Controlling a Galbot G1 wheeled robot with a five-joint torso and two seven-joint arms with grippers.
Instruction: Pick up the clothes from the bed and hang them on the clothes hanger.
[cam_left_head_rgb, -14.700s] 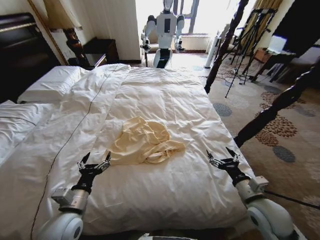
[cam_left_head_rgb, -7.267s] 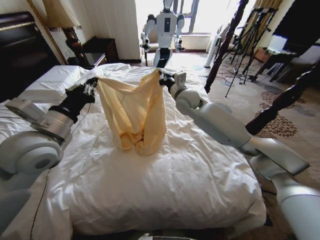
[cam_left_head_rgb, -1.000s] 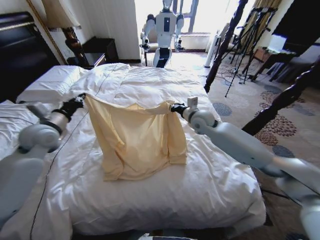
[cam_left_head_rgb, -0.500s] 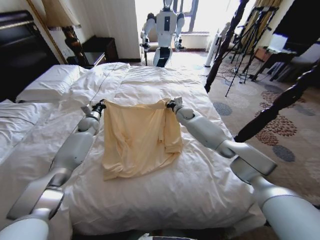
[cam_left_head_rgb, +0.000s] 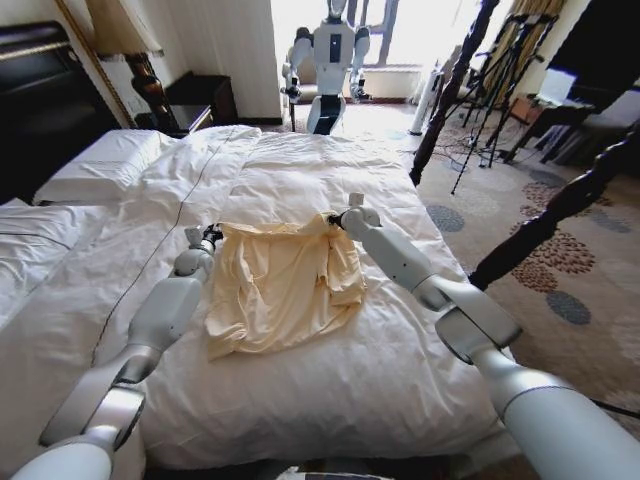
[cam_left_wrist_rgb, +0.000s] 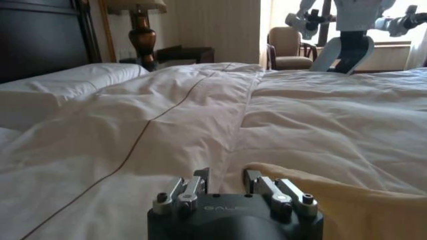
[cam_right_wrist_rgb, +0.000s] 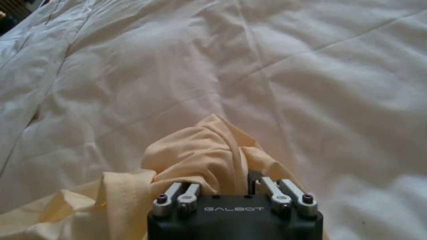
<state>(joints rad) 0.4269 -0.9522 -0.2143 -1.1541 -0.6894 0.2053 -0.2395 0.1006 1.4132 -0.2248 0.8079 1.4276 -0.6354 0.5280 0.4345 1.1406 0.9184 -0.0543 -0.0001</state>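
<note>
The fingertips of the right gripper are hidden: in its wrist view only finger bases and a housing marked "GALBOT" show, so I cannot tell how far it is open; the left gripper is open, its fingertips apart. The left gripper (cam_left_head_rgb: 210, 236) sits at one top corner of the shirt (cam_left_head_rgb: 282, 288), its fingers (cam_left_wrist_rgb: 261, 183) touching the yellow edge, and the right gripper (cam_left_head_rgb: 335, 220) sits at the other corner with cloth bunched against it. The shirt lies spread flat on the duvet (cam_left_head_rgb: 400, 370) mid-bed (cam_left_head_rgb: 300, 160), toward the foot edge.
</note>
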